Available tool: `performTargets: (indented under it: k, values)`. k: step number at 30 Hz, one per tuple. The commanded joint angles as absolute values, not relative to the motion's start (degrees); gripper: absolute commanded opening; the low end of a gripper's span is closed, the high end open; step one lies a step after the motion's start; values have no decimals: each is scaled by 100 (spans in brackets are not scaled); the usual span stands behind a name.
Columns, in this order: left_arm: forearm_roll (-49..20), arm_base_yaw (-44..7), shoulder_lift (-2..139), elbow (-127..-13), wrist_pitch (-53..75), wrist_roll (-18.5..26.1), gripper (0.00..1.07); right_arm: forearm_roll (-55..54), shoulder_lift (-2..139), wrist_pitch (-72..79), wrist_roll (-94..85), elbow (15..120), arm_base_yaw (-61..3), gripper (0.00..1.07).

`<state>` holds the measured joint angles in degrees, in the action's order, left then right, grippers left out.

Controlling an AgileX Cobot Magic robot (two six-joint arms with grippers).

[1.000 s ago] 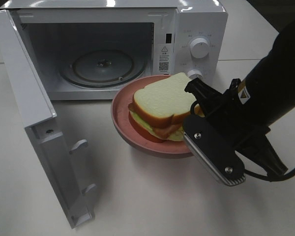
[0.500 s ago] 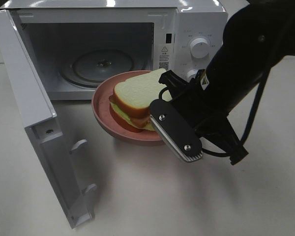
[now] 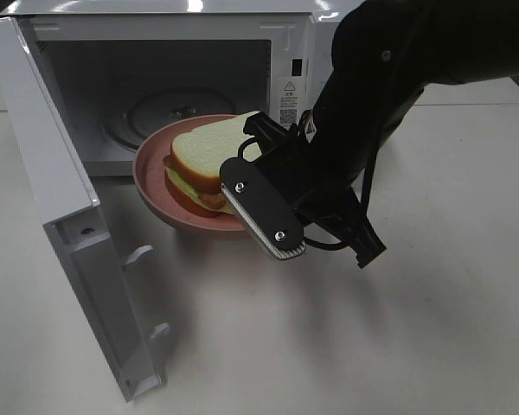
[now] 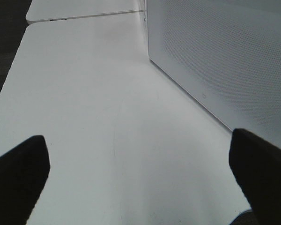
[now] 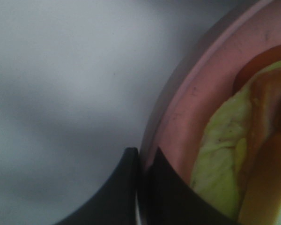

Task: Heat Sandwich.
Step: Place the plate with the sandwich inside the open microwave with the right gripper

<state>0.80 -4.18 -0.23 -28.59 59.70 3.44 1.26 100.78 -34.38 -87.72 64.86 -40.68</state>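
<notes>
The sandwich (image 3: pixel 203 156), toasted bread with pale green filling, lies on a round pink plate (image 3: pixel 151 186). My right gripper (image 3: pixel 246 206) is shut on the plate's near right rim and holds it just in front of the open microwave (image 3: pixel 350 52), over the cavity's threshold. In the right wrist view the gripper (image 5: pixel 141 161) pinches the plate's rim (image 5: pixel 187 117), with the sandwich (image 5: pixel 225 159) close beside it. My left gripper (image 4: pixel 140 173) stands open and empty over bare table, beside the microwave's outer wall (image 4: pixel 225 56); it does not show in the exterior view.
The microwave door (image 3: pixel 60 190) swings wide open to the left and reaches toward the table's front. A glass turntable (image 3: pixel 164 108) lies inside the cavity. White table surface (image 3: pixel 415 328) extends to the front and right.
My right gripper has carried the plate with the sandwich leftward and toward the microwave opening. The left gripper's state is unchanged.
</notes>
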Motion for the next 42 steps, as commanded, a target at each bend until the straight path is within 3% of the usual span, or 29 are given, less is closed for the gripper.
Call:
performTargets:
  k: [1,42]
  values:
    - [86,-453,-183,-2836,5913,355,101,115,10159,-3335,-8846,6681,-4085,1]
    - [92,-453,-183,-2836,5913,355,101,441,11809,-4280,-8188,9185,-4085,1]
